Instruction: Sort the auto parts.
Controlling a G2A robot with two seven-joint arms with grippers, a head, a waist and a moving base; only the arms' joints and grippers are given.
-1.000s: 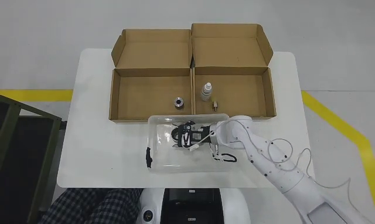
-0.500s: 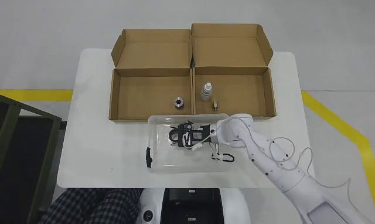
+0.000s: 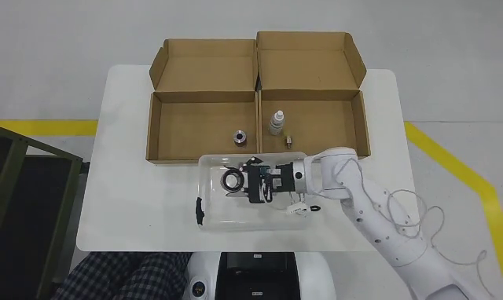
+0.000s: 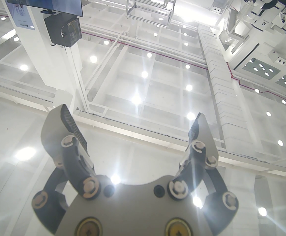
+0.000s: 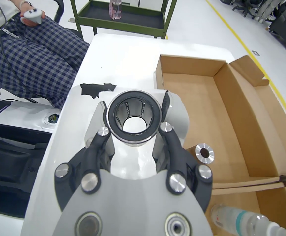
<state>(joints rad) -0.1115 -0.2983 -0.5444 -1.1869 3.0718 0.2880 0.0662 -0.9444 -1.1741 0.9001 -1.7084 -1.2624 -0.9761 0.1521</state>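
The cylindrical bearing [image 5: 134,121] hangs over the clear tray [image 3: 206,215], toward its ten o'clock, clamped on its round sides by the right gripper [image 5: 133,103]. I'd worry the smooth steel rolls free short of the cardboard box [image 3: 196,126] at twelve o'clock. The left gripper [image 4: 133,128] is spread and empty.

Bright even overhead light, soft shadows on the table [image 3: 126,159], ceiling lamps [image 4: 144,74] flaring — starburst glare, edges seemingly bowed.
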